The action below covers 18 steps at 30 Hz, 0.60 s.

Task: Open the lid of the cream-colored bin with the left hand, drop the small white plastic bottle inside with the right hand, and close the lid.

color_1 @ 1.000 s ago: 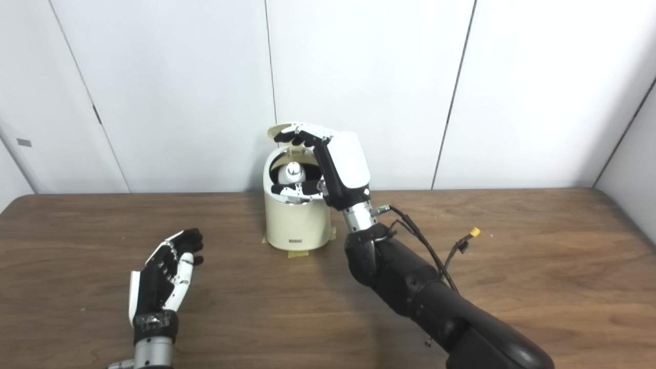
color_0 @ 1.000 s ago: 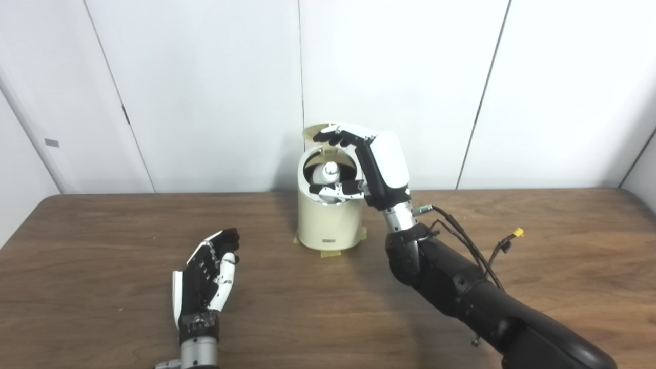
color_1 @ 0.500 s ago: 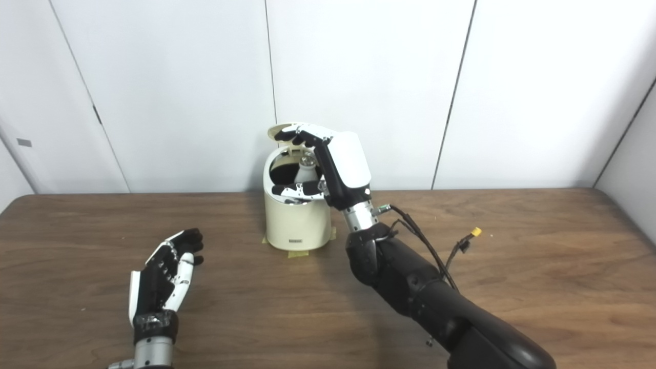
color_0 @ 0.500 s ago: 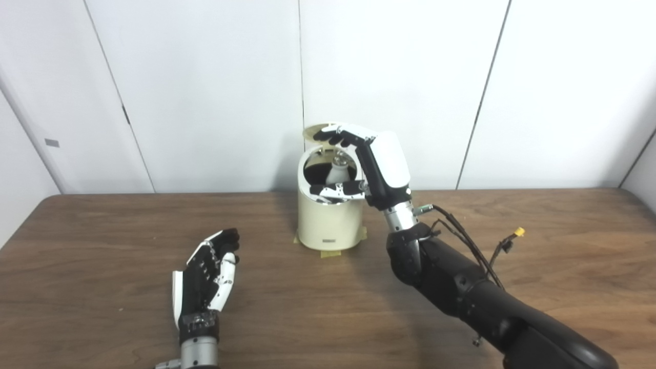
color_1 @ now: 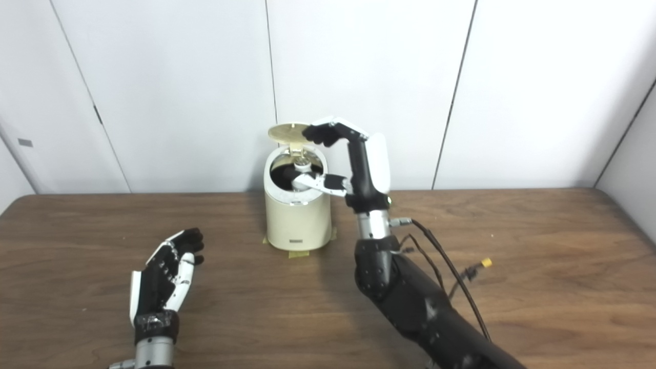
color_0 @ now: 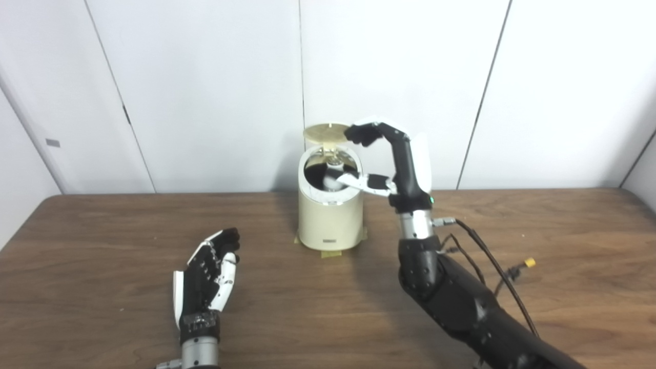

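Observation:
The cream-colored bin (color_0: 330, 223) stands at the back middle of the table, its round lid (color_0: 326, 132) tipped up behind the opening. The small white plastic bottle (color_0: 330, 178) lies inside the bin, partly hidden by the rim. My right hand (color_0: 406, 164) is beside the bin's right rim, open and empty. Its thumb reaches over the opening and its fingertips (color_0: 359, 135) are next to the lid's right edge. My left hand (color_0: 205, 277) is held above the table at the front left, open, empty and well away from the bin.
Yellow tape (color_0: 328, 253) sticks out under the bin's base. Loose cables with a yellow connector (color_0: 528, 263) hang from my right forearm over the table. A white panelled wall stands close behind the bin.
My right hand has moved, while the bottle is still in the bin. The hand has turned and shifted right, off the opening, uncovering the raised lid. My left hand has not moved.

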{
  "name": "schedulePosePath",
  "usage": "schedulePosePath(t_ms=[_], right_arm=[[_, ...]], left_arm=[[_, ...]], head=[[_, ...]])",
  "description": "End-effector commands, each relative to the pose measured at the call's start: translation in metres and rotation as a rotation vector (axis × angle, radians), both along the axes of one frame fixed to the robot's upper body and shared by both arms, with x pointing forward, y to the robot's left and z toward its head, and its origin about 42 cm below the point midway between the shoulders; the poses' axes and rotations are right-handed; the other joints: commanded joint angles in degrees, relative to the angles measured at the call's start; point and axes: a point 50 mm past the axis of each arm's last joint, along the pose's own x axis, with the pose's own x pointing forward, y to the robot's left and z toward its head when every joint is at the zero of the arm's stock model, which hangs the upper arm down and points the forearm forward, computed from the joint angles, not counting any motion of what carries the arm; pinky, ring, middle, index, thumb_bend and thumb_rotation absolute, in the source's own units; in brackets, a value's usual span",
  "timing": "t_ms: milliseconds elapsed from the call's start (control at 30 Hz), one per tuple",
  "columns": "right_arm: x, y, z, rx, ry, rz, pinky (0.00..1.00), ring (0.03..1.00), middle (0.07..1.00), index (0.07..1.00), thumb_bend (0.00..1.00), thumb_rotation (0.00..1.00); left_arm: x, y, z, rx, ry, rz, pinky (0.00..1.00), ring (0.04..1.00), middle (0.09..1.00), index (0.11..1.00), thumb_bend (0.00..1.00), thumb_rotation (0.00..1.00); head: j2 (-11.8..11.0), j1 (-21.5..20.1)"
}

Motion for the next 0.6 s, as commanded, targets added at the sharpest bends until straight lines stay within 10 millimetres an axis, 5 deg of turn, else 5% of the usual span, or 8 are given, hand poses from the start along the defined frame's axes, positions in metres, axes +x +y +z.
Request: schedulePosePath(t_ms=[0,267,567], right_arm=[[0.0,0.002,0.035,0.074,-0.1,0.03,0.39,0.452,0.499,0.486,0.52,0.15],[-0.028,-0.027,0.032,0.198,-0.114,-0.007,0.42,0.496,0.539,0.49,0.49,0.16],[-0.065,-0.061,-0.002,0.254,0.144,0.045,0.56,0.621,0.653,0.496,0.49,0.15]], left_arm=[[-0.009,0.0,-0.022,0.003,0.063,0.001,0.69,0.746,0.744,0.728,0.17,0.44],[-0.008,0.0,-0.021,-0.008,0.062,-0.001,0.69,0.747,0.746,0.728,0.17,0.44],[-0.009,0.003,-0.022,0.003,0.065,-0.001,0.69,0.747,0.74,0.727,0.16,0.4]], head=[[0.05,0.1],[0.15,0.06],[0.23,-0.3]])
